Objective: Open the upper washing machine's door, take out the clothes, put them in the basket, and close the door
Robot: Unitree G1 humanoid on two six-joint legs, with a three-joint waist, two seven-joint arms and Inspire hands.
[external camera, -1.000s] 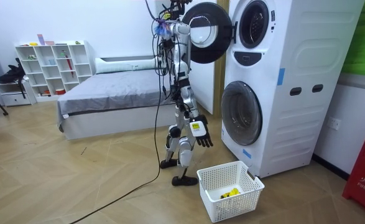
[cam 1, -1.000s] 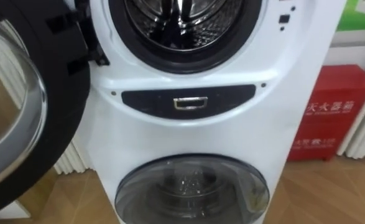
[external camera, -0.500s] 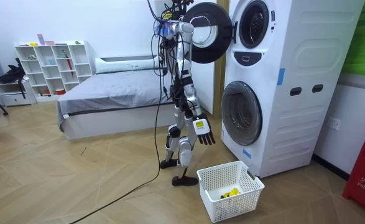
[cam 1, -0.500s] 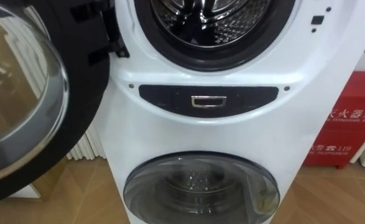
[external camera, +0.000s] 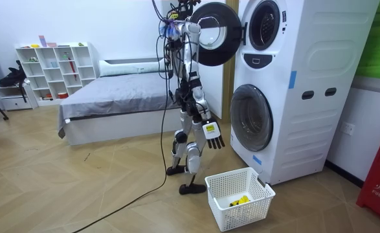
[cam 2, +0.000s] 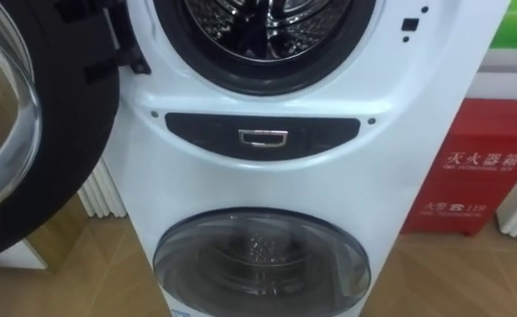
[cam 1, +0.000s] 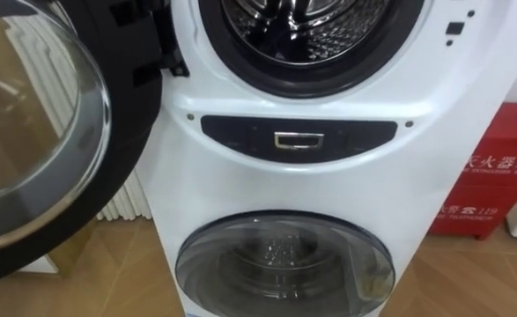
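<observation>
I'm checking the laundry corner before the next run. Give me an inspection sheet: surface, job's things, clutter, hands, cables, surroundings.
Surface: wooden floor; the robot stands before the washer.
Job's things: upper door open to the robot's left; no clothes in the visible part of the drum; lower door shut; white basket on the floor by the robot, with something yellow inside.
Clutter: nothing seen.
Hands: left hand out of view; right hand hangs low, open, empty.
Cables: nothing seen but the robot's own.
Surroundings: bed, shelf, red cabinet.
</observation>
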